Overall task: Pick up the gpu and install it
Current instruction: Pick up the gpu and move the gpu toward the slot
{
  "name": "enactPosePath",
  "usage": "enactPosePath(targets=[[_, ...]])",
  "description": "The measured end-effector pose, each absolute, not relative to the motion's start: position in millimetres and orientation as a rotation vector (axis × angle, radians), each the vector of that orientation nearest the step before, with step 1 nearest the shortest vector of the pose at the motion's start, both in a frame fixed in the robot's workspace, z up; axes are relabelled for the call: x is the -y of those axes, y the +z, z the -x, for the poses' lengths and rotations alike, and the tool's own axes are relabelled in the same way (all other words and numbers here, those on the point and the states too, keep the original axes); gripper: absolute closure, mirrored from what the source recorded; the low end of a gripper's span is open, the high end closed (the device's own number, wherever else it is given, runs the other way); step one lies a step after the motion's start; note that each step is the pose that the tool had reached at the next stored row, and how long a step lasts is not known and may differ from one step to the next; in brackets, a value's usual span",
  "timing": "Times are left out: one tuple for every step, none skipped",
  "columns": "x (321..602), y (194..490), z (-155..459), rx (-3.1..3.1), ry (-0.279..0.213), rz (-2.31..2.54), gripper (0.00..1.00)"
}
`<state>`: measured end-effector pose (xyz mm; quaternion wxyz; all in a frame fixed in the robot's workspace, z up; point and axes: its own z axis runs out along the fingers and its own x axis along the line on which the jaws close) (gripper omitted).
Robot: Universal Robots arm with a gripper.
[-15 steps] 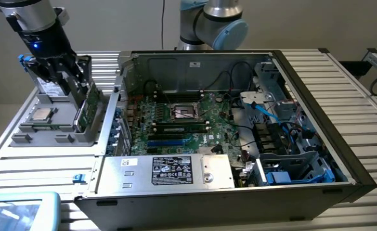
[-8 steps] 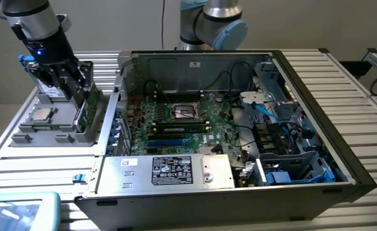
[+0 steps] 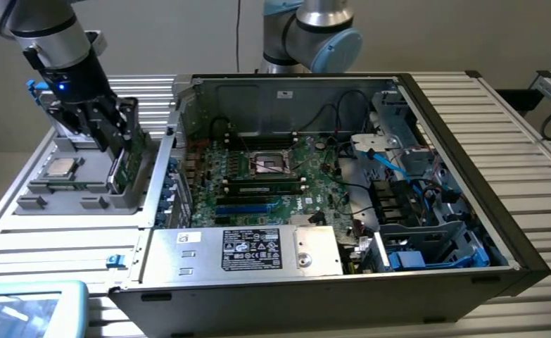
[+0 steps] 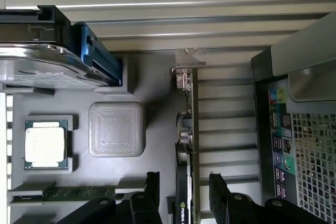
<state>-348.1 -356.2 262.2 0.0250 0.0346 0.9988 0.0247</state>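
The pick-up step is in hand: the gripper (image 4: 182, 176) hangs with jaws spread astride the gpu (image 4: 191, 129), seemingly not touching it, where it stands on edge in the grey holder (image 4: 152, 82) on the desk (image 4: 157, 19) beside the open case (image 3: 491, 211), so a square, firm pinch looks needed.

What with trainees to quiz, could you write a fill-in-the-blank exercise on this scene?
The claw has one finger on each side of the ___.
The processor chip lies in the gray ___.
The computer case lies open, showing the green ___.
Missing words: gpu; tray; motherboard.
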Motion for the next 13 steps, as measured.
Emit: enactPosePath(targets=[[356, 260, 348, -3.089, 0.077, -0.107, 0.49], [356, 258, 348, -3.089, 0.077, -0.107, 0.49], [356, 257, 348, -3.089, 0.077, -0.107, 0.49], [356, 255, 349, -3.089, 0.077, -0.107, 0.49], [356, 253, 349, -3.089, 0.077, -0.107, 0.49], [356, 251, 349, -3.089, 0.077, -0.107, 0.49], [356, 249, 349, -3.089, 0.077, -0.107, 0.49], [356, 247, 349, -3.089, 0.077, -0.107, 0.49], [356, 246, 349, -3.089, 0.077, -0.107, 0.49], [356, 244, 349, -3.089, 0.077, -0.107, 0.49], [356, 243, 349, -3.089, 0.077, -0.107, 0.49], [356, 242, 349, -3.089, 0.077, -0.107, 0.49], [356, 242, 349, -3.09, 0.076, -0.107, 0.49]])
